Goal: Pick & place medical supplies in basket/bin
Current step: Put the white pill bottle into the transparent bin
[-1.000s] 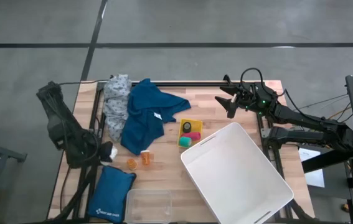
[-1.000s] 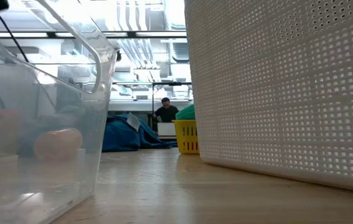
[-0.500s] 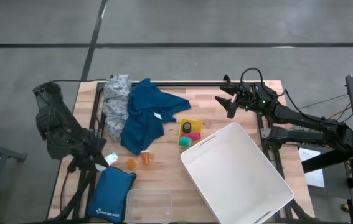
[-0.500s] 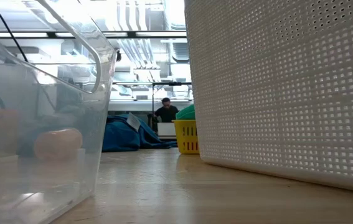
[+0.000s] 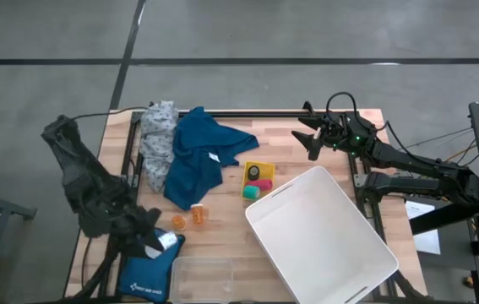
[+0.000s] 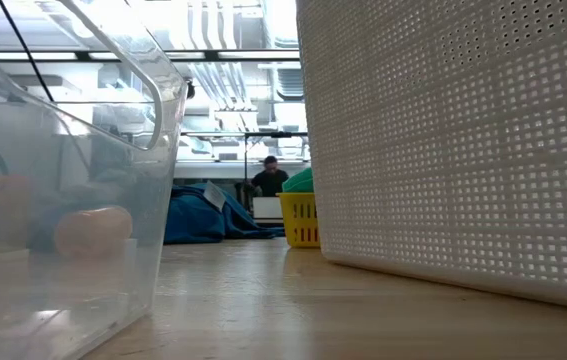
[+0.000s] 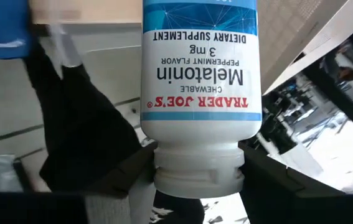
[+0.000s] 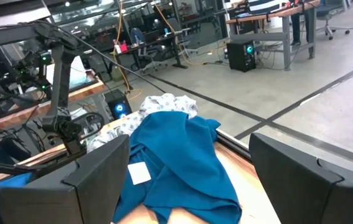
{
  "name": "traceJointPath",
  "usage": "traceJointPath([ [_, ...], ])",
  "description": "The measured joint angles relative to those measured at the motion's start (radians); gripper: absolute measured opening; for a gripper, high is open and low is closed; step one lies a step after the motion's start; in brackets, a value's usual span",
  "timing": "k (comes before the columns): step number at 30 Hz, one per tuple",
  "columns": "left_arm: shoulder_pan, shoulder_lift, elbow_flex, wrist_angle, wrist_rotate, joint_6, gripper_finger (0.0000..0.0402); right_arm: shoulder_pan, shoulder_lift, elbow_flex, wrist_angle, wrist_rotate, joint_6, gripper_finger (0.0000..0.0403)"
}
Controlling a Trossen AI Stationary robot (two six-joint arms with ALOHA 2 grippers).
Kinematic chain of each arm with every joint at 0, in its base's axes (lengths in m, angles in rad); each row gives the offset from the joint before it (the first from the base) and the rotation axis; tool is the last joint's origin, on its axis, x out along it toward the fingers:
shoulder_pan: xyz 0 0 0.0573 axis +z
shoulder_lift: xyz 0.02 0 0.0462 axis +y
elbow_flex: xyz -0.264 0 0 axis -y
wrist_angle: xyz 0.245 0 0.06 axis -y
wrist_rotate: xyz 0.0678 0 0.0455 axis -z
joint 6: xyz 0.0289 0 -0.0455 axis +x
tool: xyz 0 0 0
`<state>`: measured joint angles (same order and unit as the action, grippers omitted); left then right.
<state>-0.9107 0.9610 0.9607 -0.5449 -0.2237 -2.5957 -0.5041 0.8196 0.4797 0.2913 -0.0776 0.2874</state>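
Note:
My left gripper (image 5: 160,241) is shut on a small white bottle (image 7: 200,68) with a blue-and-white label, over the far right corner of the blue padded pouch (image 5: 146,268). Two orange pill bottles (image 5: 188,219) lie on the boards. The blue cloth garment (image 5: 198,158) and the grey dotted cloth (image 5: 158,132) lie side by side at the far left. Pink, teal and dark rolls sit in a small yellow basket (image 5: 258,180). My right gripper (image 5: 310,141) waits open at the far right, touching nothing. My left gripper pinches the white bottle by its cap (image 7: 198,176), one finger (image 7: 128,176) on each side of the cap. The bottle's body points straight away from the fingers. It is lifted clear of the boards.
A large white perforated basket (image 5: 322,238) takes up the near right of the table. A clear plastic bin (image 5: 200,278) stands at the near edge beside the pouch. A person (image 6: 269,177) shows far behind the table in the low view.
My left gripper has moved toward the table's near edge and a little right, carrying the white bottle from beside the blue garment to over the blue pouch. The arm has swung round with it. The right arm has kept still.

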Motion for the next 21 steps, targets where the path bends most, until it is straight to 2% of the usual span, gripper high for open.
traceJointPath([
  [8,0.074,0.126,0.000,0.165,0.063,0.004,0.0195,0.000,0.000,0.000,0.000,0.000,0.000,0.0325],
  [21,0.158,0.266,-0.002,0.215,0.186,0.089,0.0195,0.000,0.000,0.000,0.000,0.000,0.000,0.0325],
])
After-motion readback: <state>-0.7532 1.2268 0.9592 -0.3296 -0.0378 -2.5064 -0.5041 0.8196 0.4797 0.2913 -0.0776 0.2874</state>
